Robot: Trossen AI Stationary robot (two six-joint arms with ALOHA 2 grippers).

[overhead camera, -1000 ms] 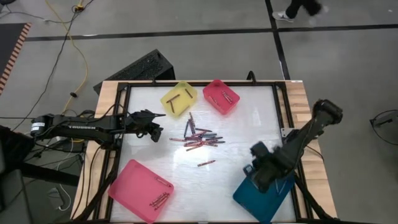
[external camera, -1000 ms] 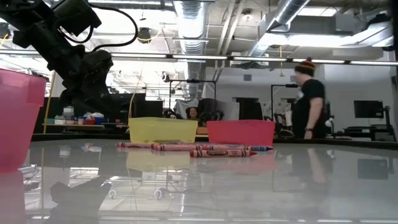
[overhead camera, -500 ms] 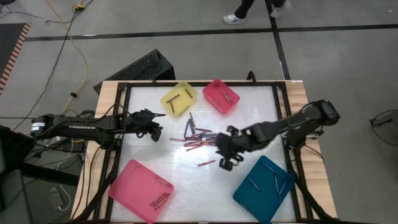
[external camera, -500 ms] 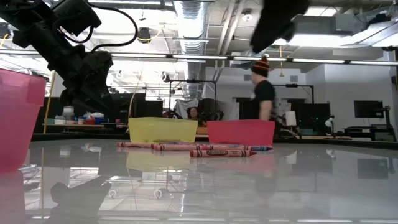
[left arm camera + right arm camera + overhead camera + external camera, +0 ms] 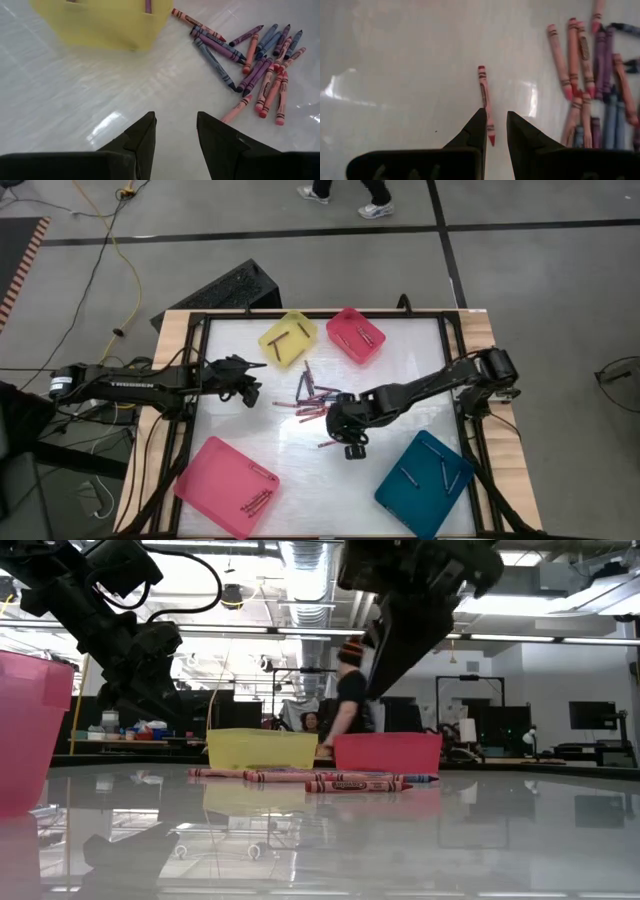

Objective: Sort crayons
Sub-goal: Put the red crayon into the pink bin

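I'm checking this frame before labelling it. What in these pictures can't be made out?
- Lone red crayon: high view, mostly hidden under the right gripper; right wrist view, its tip sits between the fingers.
- Crayons in the teal tray: high view, too small to tell colours.
- Yellow tray: left wrist view, cut off by the edge.
- Person: low view, partly behind the right arm.

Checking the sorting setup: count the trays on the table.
4: yellow tray and small pink tray at the far edge, big pink tray near left, blue tray near right.
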